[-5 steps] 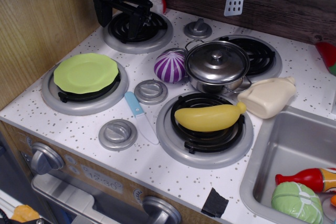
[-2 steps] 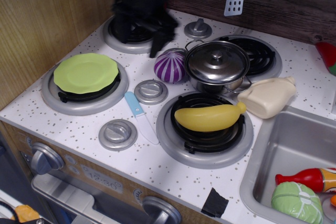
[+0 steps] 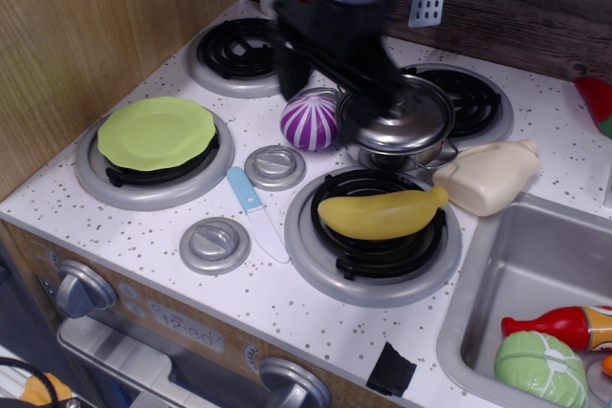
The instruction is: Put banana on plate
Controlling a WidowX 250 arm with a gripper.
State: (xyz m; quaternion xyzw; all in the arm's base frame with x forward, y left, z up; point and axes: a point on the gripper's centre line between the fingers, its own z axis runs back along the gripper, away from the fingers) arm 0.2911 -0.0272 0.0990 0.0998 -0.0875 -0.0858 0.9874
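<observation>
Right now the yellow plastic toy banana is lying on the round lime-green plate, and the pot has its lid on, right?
Not quite. In the observation.image view the yellow plastic toy banana lies on the front burner, not the round lime-green plate, which is bare. The pot does have its lid on.

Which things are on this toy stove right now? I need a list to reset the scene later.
banana: 1, yellow, front right burner
plate: 1, lime green, front left burner
pot: 1, silver, lidded, behind banana
onion: 1, purple striped, left of pot
bottle: 1, cream, lying right of banana
knife: 1, blue handle, between front burners
knobs: 3 seen, grey, between burners
sink: 1, grey, toys inside
gripper: 1, black, blurred, above onion and pot
</observation>
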